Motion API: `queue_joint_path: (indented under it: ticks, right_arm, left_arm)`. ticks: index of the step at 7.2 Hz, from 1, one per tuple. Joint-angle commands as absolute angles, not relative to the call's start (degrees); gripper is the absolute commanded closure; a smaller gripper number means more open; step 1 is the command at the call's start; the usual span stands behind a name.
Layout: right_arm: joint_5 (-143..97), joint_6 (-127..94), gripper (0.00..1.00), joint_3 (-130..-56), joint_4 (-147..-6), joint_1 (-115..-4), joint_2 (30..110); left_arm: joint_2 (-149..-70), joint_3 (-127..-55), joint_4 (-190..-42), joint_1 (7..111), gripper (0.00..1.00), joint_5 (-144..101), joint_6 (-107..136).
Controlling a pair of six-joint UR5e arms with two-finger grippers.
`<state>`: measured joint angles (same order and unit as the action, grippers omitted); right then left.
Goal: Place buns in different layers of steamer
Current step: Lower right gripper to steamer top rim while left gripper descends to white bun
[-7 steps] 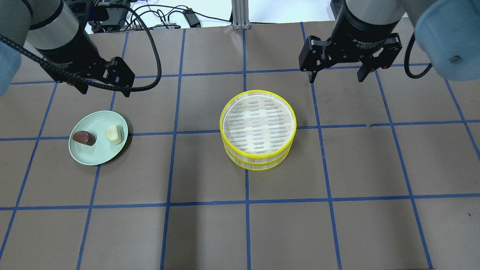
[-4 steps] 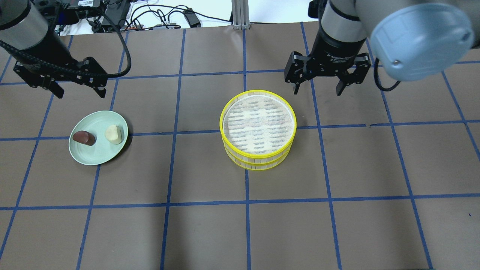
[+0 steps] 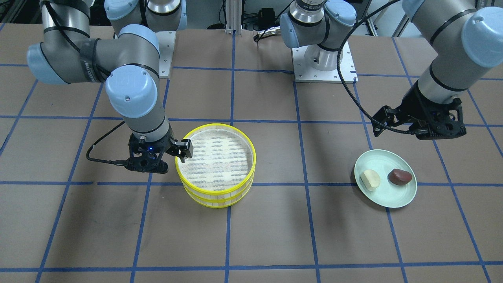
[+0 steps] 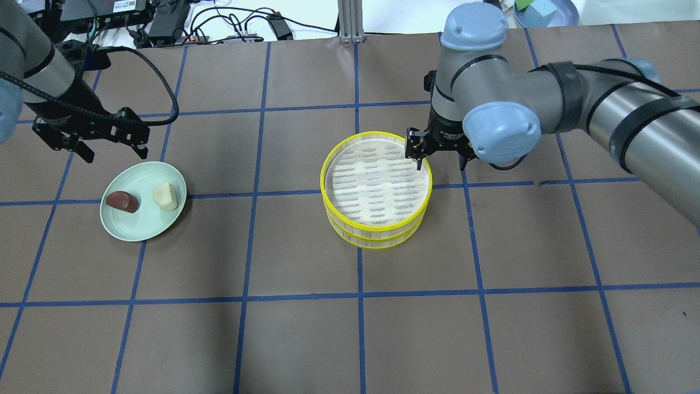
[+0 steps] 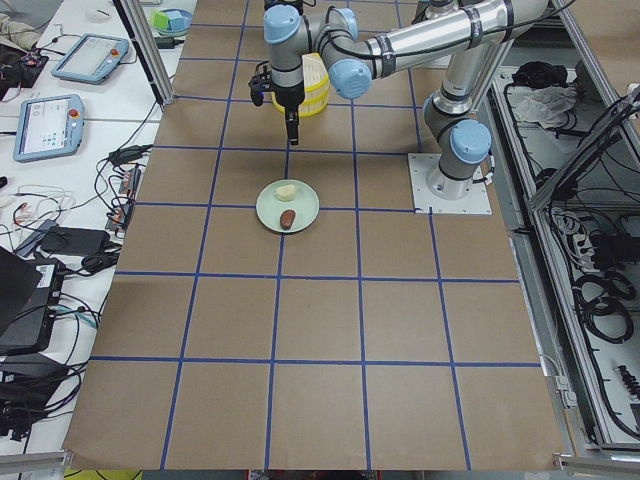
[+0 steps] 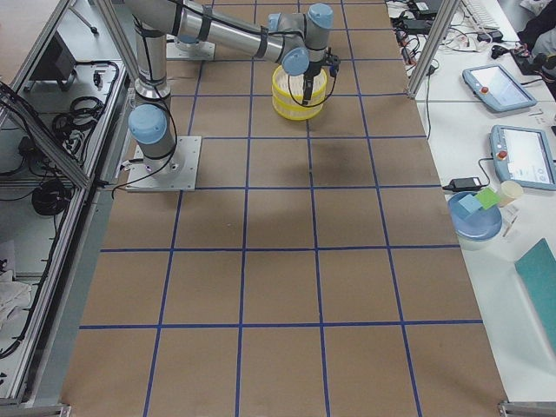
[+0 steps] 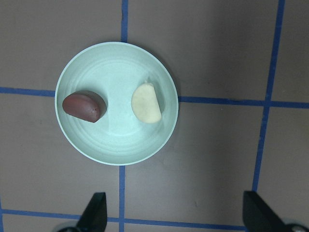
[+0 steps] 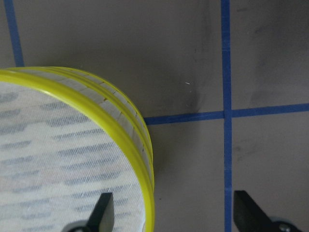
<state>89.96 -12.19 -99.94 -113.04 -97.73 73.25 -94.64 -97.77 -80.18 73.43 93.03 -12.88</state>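
Note:
The steamer (image 4: pixel 377 232) is two yellow-rimmed trays stacked at mid-table, and the top mesh (image 3: pixel 216 157) is bare. My right gripper (image 4: pixel 440 158) is open at its far right rim. In the right wrist view (image 8: pixel 174 217) one finger hangs over the mesh and the other outside the rim. The cream bun (image 4: pixel 166 196) and the reddish-brown bun (image 4: pixel 122 201) lie side by side on a pale green plate (image 4: pixel 142 221). My left gripper (image 4: pixel 115 152) is open and empty, just behind the plate. The left wrist view (image 7: pixel 176 215) looks down on both buns.
Cables (image 4: pixel 219 22) run along the table's far edge. A blue bowl (image 4: pixel 547 11) sits off the table at the back right. The arm bases (image 3: pixel 322 59) stand on the robot's side of the table. Blue tape lines grid the brown surface.
My right gripper has moved left and down from behind the steamer to straddle its far right rim. My left gripper has moved left and down, closer to the plate. Buns and steamer are unmoved.

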Motion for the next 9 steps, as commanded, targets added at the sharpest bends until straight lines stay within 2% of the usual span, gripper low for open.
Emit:
queue_joint_path:
  ticks: [1, 2, 3, 4, 5, 9]
  right_arm:
    - [86.3, -12.0, 0.01, -101.1, -115.2, -97.7, 72.0]
    - [86.3, -12.4, 0.15, -101.1, -115.4, -97.7, 71.5]
    - [86.4, -12.8, 0.66, -101.0, -115.2, -97.7, 71.0]
    - [86.4, -14.0, 0.94, -100.9, -115.1, -97.7, 71.3]
    - [86.4, -14.7, 1.0, -99.2, -112.5, -97.7, 71.5]
    - [87.0, -14.7, 1.0, -97.4, -109.2, -98.3, 72.0]
  left_arm:
    - [-100.9, -98.1, -75.8, 72.8, 0.0, 93.0, -13.7]
    - [-103.9, -98.1, -72.5, 72.3, 0.0, 92.9, -13.9]
    - [-106.5, -98.1, -71.2, 70.9, 0.0, 92.9, -14.7]
    - [-108.9, -98.1, -70.8, 69.9, 0.0, 92.1, -15.1]
    - [-111.2, -98.1, -68.4, 69.8, 0.0, 90.2, -15.1]
    - [-116.1, -98.1, -66.4, 69.5, 0.0, 87.6, -15.4]
